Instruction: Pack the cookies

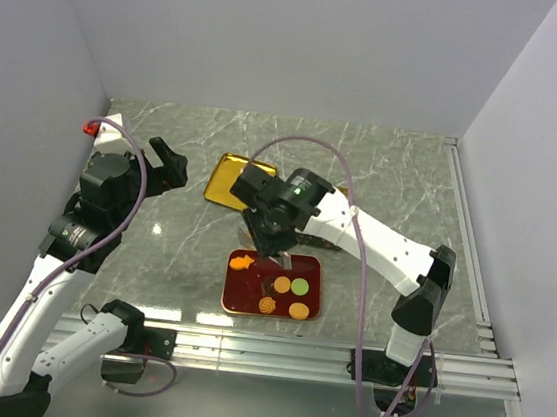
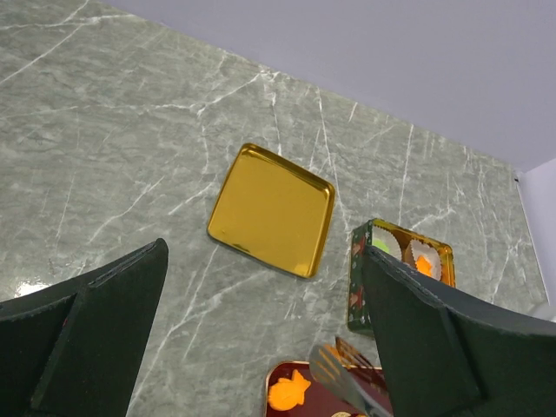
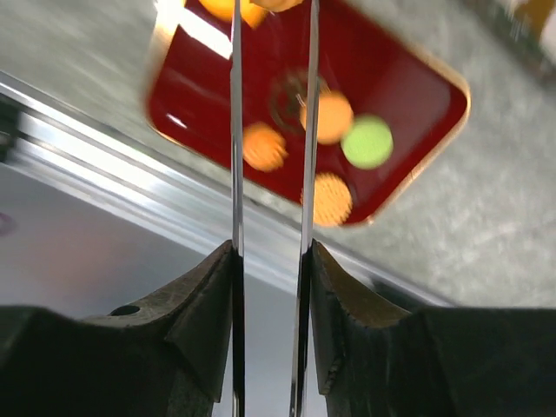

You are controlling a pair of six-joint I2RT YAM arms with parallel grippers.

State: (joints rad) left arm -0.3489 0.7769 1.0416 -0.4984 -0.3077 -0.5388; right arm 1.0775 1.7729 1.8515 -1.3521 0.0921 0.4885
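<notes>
no readable text, no labels, no numbers anywhere

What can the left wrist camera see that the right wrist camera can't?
Only the left wrist view shows the gold tray. Only the right wrist view shows the round cookies: three orange ones and a green cookie. It also shows thin metal tongs over them. Both views show the red tray, part of the box holding white paper cups and the marble table.
</notes>
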